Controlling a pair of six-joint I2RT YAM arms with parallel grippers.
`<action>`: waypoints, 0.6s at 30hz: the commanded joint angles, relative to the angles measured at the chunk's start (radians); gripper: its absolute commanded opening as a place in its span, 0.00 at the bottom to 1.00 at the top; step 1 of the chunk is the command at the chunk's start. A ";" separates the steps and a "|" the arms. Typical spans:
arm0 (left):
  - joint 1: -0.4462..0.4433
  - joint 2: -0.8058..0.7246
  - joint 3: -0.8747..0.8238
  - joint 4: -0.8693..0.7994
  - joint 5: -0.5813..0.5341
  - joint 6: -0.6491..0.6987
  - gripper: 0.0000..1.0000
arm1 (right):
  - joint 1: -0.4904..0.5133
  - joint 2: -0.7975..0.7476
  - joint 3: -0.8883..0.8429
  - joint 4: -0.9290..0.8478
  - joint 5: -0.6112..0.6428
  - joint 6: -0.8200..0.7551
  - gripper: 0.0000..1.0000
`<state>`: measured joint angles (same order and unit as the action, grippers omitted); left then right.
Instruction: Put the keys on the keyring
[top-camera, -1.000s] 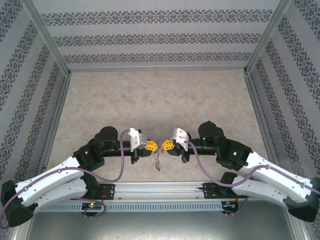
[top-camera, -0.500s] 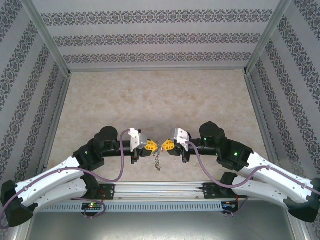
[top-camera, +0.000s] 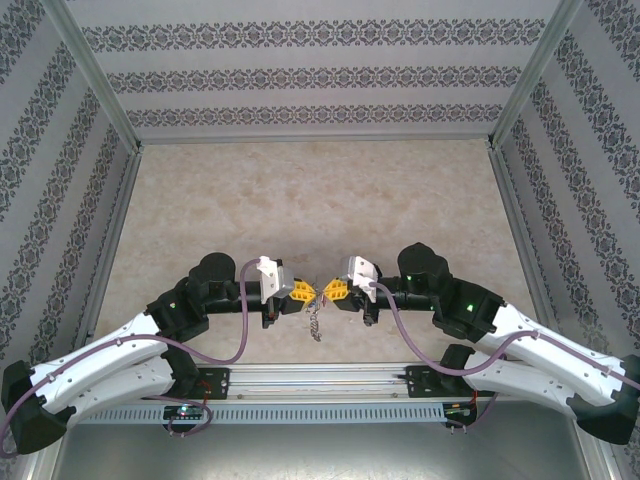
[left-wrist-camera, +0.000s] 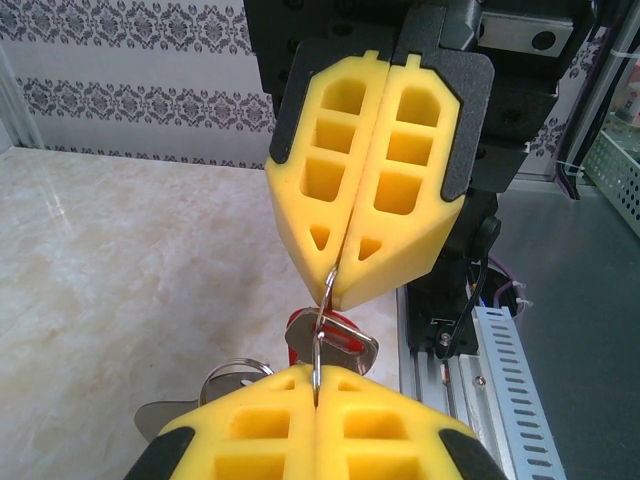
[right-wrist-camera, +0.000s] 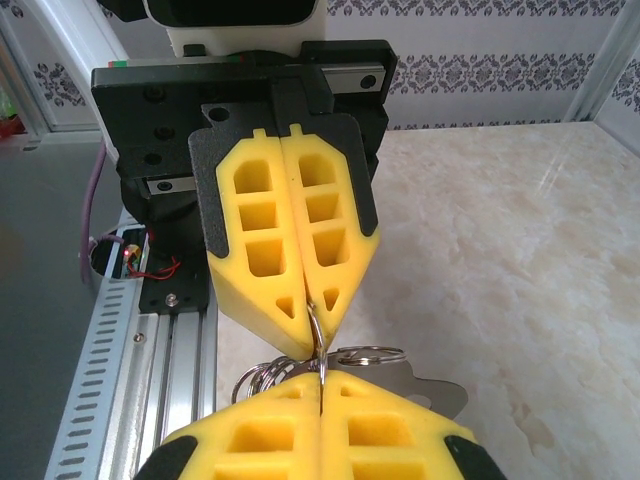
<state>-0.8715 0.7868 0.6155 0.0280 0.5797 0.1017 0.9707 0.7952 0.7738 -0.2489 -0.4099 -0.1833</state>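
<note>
My two grippers meet tip to tip well above the table, towards its near edge. The left gripper (top-camera: 311, 291) and the right gripper (top-camera: 327, 291) are both shut on the keyring (left-wrist-camera: 316, 362), a thin metal loop seen edge-on between the yellow fingertips. In the left wrist view my left gripper (left-wrist-camera: 318, 388) is at the bottom and the right gripper (left-wrist-camera: 338, 292) faces it from above. A red-headed key (left-wrist-camera: 346, 346) hangs on the loop. In the right wrist view the keyring (right-wrist-camera: 318, 340) runs from the right gripper (right-wrist-camera: 322, 386) into the left gripper (right-wrist-camera: 312, 335), over a silver key (right-wrist-camera: 421, 391). The keys (top-camera: 316, 323) dangle below.
Several small split rings (right-wrist-camera: 262, 372) hang beside the silver key. The aluminium rail (top-camera: 320, 378) with both arm bases runs along the table's near edge. The beige marble table (top-camera: 320, 200) stretches away behind, fenced by patterned walls (top-camera: 320, 75) on three sides.
</note>
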 joint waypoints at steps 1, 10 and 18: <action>-0.014 -0.018 0.013 0.027 0.023 0.009 0.00 | -0.004 0.004 -0.013 0.027 -0.018 -0.007 0.00; -0.013 -0.018 0.015 0.028 0.026 0.010 0.00 | -0.006 0.015 -0.010 0.028 -0.023 -0.008 0.00; -0.013 -0.022 0.013 0.027 0.028 0.012 0.00 | -0.006 0.030 -0.004 0.024 -0.029 -0.013 0.00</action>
<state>-0.8715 0.7845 0.6151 0.0257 0.5842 0.1013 0.9707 0.8249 0.7738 -0.2420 -0.4103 -0.1837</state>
